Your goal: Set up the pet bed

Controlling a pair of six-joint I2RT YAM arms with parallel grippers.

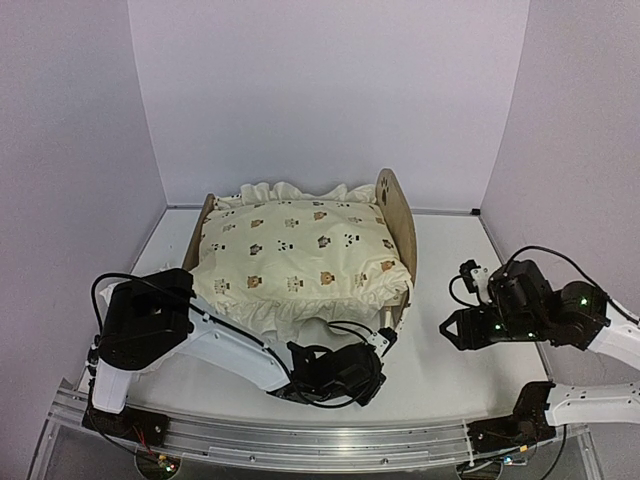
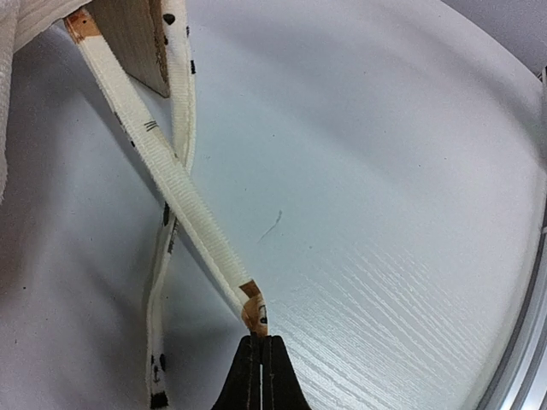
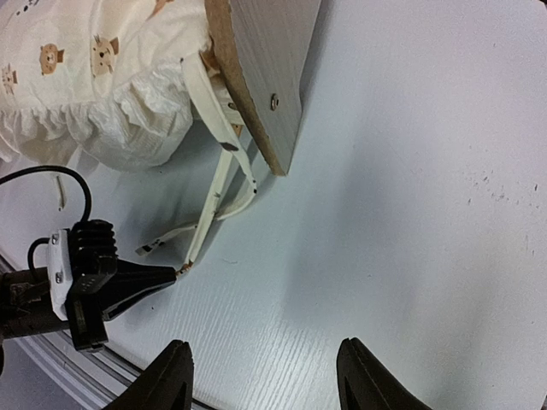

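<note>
Pet bed (image 1: 397,215), ruffled animal-print cushion (image 1: 295,250) inside. Left claw (image 2: 259,342), at bed's 5 o'clock, pinched on end of cushion tie (image 2: 192,213). Right claw (image 3: 265,348), 3 o'clock of it, agape, empty, over counter (image 3: 410,171).

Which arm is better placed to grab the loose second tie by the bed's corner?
Right. The right tool is open and empty, facing the loose tie; the left tool is shut on the other tie at its end.
</note>
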